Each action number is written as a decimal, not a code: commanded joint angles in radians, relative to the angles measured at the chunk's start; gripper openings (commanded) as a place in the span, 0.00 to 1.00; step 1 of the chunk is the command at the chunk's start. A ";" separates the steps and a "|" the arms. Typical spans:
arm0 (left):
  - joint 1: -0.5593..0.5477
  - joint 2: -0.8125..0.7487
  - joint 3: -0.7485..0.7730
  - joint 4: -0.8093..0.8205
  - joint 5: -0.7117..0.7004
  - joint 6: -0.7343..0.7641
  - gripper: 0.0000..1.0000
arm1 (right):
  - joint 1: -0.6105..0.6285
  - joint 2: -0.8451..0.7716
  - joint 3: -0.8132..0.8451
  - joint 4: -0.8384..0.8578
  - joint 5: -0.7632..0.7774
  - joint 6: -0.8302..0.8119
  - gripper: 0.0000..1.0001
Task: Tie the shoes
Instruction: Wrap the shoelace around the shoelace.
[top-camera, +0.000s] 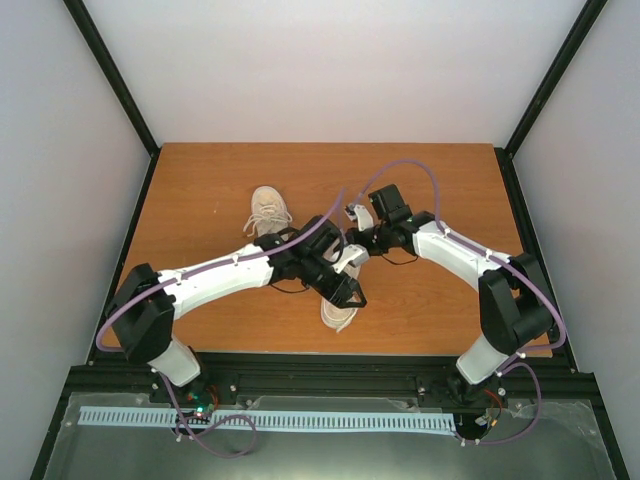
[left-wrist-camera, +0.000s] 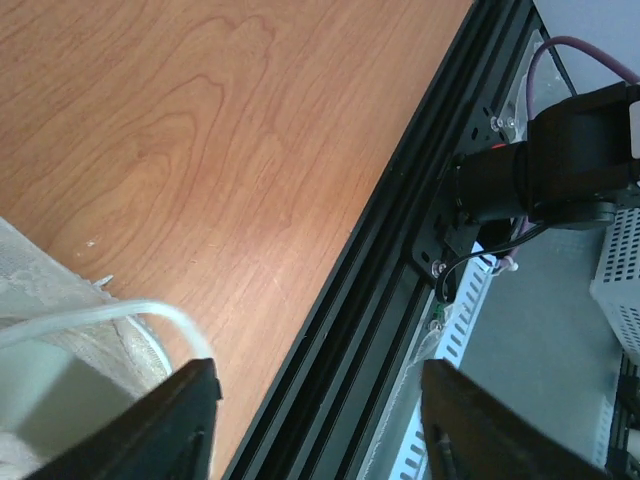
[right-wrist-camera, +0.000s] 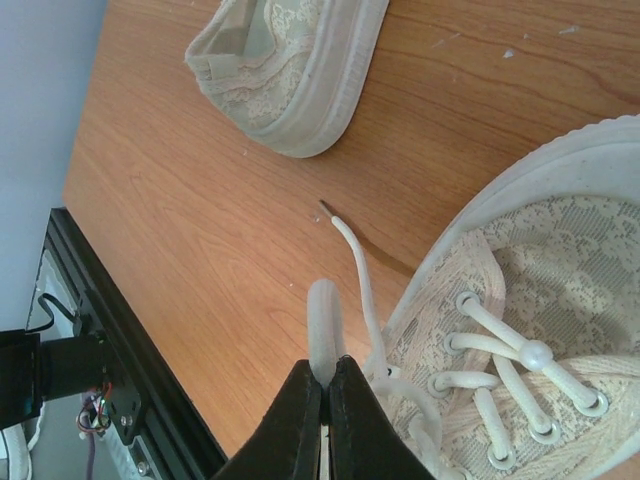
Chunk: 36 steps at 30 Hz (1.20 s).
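Near sneaker sits mid-bench between the two grippers. It has a cream lace-patterned upper and white laces through the eyelets, no bow visible. Far sneaker lies apart from it, further back and to the left on the bench, with nothing touching it. Lace loop stands up just beside the near sneaker's eyelets. Right gripper has its jaws closed tight on the base of that loop. Free lace tip trails onto the wood, loose. Left gripper has its jaws apart with nothing between them. A lace strand arcs just beside one jaw; can't tell if it touches. In the top view the left gripper hangs over the near sneaker and hides most of it.

Handling, as a judgement: the sneaker looks light and soft and would likely slide on the smooth wood if a lace is tugged hard. The laces are thin and limp, so a loop collapses unless pinched. Best hold is a pinch close to the eyelets or at the loop base, not at the tip. The left jaws probably need the second strand next. Risk: pulling drags the shoe or slips the loop free.
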 joint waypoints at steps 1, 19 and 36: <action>-0.002 -0.042 -0.009 0.021 -0.061 -0.024 0.66 | -0.005 0.001 0.035 0.007 -0.030 -0.018 0.03; 0.364 -0.047 -0.022 -0.054 0.167 0.215 0.53 | -0.006 -0.058 -0.013 -0.033 -0.191 -0.113 0.03; 0.377 0.076 0.096 -0.193 0.243 0.510 0.62 | -0.007 -0.009 0.045 -0.130 -0.255 -0.203 0.03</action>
